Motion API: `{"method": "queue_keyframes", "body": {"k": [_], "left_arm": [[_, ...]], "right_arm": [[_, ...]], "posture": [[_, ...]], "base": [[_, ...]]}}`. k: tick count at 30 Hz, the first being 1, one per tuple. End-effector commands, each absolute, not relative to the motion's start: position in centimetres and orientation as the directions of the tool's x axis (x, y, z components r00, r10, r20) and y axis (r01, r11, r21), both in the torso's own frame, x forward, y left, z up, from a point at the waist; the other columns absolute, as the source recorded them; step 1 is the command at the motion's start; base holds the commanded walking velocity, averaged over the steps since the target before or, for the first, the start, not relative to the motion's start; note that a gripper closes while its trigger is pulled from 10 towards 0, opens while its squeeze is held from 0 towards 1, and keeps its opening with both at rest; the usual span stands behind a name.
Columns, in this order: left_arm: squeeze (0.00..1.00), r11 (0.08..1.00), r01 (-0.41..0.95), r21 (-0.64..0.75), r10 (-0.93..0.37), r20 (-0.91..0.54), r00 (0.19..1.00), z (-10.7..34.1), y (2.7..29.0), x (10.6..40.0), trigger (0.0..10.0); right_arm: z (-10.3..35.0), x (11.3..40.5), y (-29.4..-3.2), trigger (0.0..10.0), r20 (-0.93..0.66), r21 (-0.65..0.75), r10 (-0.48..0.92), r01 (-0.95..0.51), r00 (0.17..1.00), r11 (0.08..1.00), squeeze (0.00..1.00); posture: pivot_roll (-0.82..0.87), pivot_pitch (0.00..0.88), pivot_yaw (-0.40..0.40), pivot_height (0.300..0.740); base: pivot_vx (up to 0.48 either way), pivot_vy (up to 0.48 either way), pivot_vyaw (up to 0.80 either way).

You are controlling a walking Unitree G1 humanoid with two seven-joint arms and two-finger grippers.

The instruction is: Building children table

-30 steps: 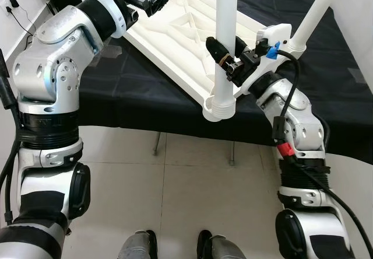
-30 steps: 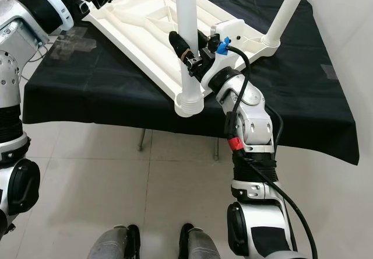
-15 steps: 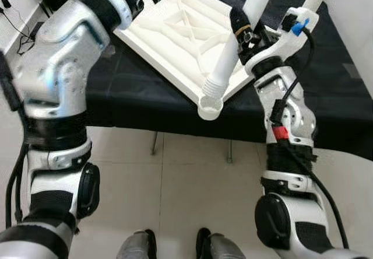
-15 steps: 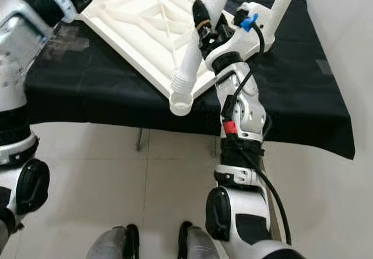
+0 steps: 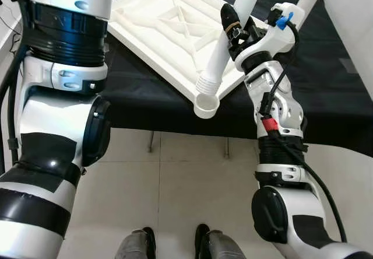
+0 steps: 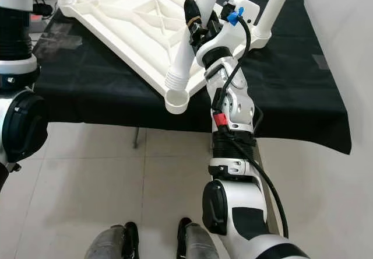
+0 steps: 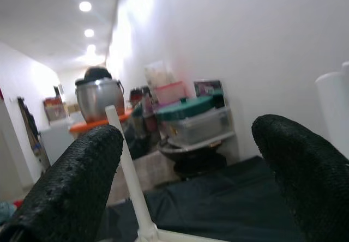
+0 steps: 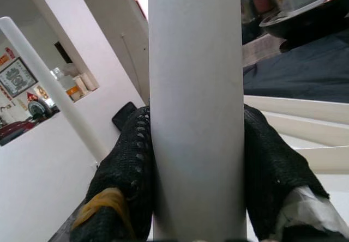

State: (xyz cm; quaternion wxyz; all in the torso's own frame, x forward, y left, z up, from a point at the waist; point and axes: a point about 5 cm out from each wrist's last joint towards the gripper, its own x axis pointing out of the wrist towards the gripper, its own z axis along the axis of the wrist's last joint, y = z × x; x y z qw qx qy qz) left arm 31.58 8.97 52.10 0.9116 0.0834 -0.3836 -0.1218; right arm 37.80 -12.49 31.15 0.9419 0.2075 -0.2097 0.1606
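- A white table top [image 5: 175, 31] lies upside down on a black cloth [image 5: 145, 95] that covers a bigger table.
- One corner of the table top points toward the near edge of the cloth, and it has a round socket [image 5: 206, 105] in it.
- The right gripper [image 8: 196, 160] pinches a white table leg [image 5: 224, 46], with one black finger on each side of it.
- The leg is tilted. Its ribbed bottom end [image 5: 206, 86] sits just above the socket, leaning over it, not pushed in.
- Another white leg [image 6: 274, 8] already stands in the corner of the table top behind the right gripper.
- One more thin leg [image 7: 131, 182] stands at a far corner.
- The left gripper [image 7: 191, 182] is up in the air with its two black fingers [image 7: 71, 182] spread wide and nothing between them.
- Behind it, on a far shelf, are a big metal pot [image 7: 98, 97] and some boxes with lids [image 7: 191, 116].
- The floor [image 5: 175, 195] below is pale tile.
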Motion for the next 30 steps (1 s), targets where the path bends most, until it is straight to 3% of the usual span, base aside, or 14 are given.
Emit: {"method": "queue_keyframes", "body": {"k": [1,7,10,12,16,17,18,19,22,25,30], "left_arm": [[0.0,0.965,0.164,0.206,-0.263,0.698,0.667,52.4,9.6,31.4,10.0],[0.0,0.967,0.227,0.119,-0.246,0.686,0.685,52.6,9.6,32.2,10.0],[0.0,0.965,0.261,0.03,-0.209,0.692,0.691,53.1,10.2,32.4,10.0],[0.0,0.942,0.319,-0.108,-0.174,0.653,0.737,52.4,11.2,33.4,10.0],[0.0,0.903,0.402,-0.149,-0.232,0.619,0.75,51.0,11.7,34.1,10.0],[0.0,0.871,0.464,-0.161,-0.283,0.609,0.741,50.3,11.7,34.2,10.0],[0.0,0.78,0.606,-0.16,-0.397,0.621,0.676,49.2,11.2,33.8,10.0],[0.0,0.78,0.606,-0.16,-0.397,0.621,0.676,49.2,11.2,33.8,10.0],[0.0,0.555,0.814,-0.169,-0.573,0.632,0.522,46.9,10.8,32.7,10.0],[0.0,0.478,0.858,-0.19,-0.644,0.589,0.489,45.5,10.4,32.5,10.0],[0.0,0.446,0.877,-0.179,-0.711,0.525,0.468,43.7,9.8,32.3,10.0]], "right_arm": [[31.5,37.6,-12.5,10.0,0.482,0.315,0.209,-0.392,0.851,0.865,0.0],[31.6,37.7,-12.1,10.0,0.49,0.309,0.22,-0.404,0.843,0.861,0.0],[31.7,37.6,-11.8,10.0,0.495,0.302,0.23,-0.414,0.838,0.859,0.0],[31.8,37.4,-11.4,10.0,0.505,0.28,0.254,-0.435,0.825,0.856,0.0],[31.9,37.0,-10.9,10.0,0.518,0.21,0.31,-0.469,0.797,0.858,0.0],[32.0,36.8,-10.6,10.0,0.523,0.179,0.338,-0.489,0.782,0.854,0.0],[32.3,36.2,-10.0,10.0,0.539,0.116,0.411,-0.548,0.735,0.828,0.0],[32.3,36.2,-10.0,10.0,0.539,0.116,0.411,-0.548,0.735,0.828,0.0],[32.9,35.0,-9.2,10.0,0.565,0.025,0.533,-0.659,0.63,0.752,0.0],[33.4,34.4,-9.0,10.0,0.582,0.0,0.573,-0.704,0.577,0.71,0.0],[33.6,33.2,-8.0,10.0,0.581,-0.06,0.641,-0.759,0.502,0.648,0.0]], "posture": [[0.0,0.261,-0.052,0.74],[0.0,0.259,-0.049,0.74],[0.0,0.255,-0.048,0.74],[0.0,0.252,-0.046,0.74],[-0.01,0.239,-0.045,0.74],[-0.01,0.239,-0.045,0.74],[0.0,0.214,-0.04,0.74],[0.0,0.214,-0.04,0.74],[0.0,0.19,-0.036,0.74],[0.0,0.174,-0.032,0.74],[-0.01,0.149,-0.025,0.74]], "base": [[0.0,0.0,0.0],[0.0,0.0,0.0],[0.0,0.0,0.0],[0.0,0.0,0.0],[0.0,0.0,0.0],[0.0,0.0,0.0],[0.0,0.0,0.0],[0.0,0.0,0.0],[0.0,0.0,0.0],[0.0,0.0,0.0],[0.0,0.0,0.0]]}}
